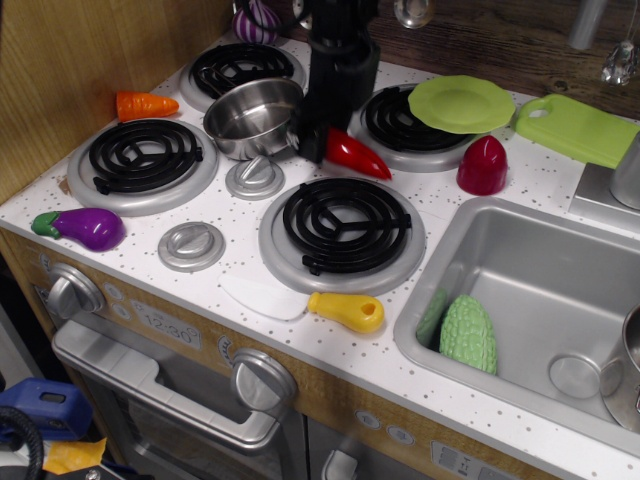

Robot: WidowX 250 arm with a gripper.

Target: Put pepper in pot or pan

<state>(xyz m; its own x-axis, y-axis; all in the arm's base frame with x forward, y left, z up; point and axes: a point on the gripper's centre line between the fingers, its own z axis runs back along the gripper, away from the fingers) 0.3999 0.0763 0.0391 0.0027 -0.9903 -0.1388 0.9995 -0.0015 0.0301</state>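
our claw [318,143] grips the pepper [350,154] by its stem end; beside it, the pot [254,117]; a loose end-grip risks dropping short.

White speckled surface [130,215] carries: carrot [145,104], eggplant [85,227], steel pot [255,117], yellow-handled spatula [310,303], dark-red dome toy [483,164], green cutting board [578,127].

— What is this place?
— A toy kitchen. The bench [440,215] is white with tiny dark specks.
— What is behind it?
— A dark wood wall [500,40] at the back. A lighter wooden panel [90,50] stands on the left.
— And in front?
— A grey oven door [170,400] with a big handle [190,395]. On the right a grey sink [560,290] is set into the bench.
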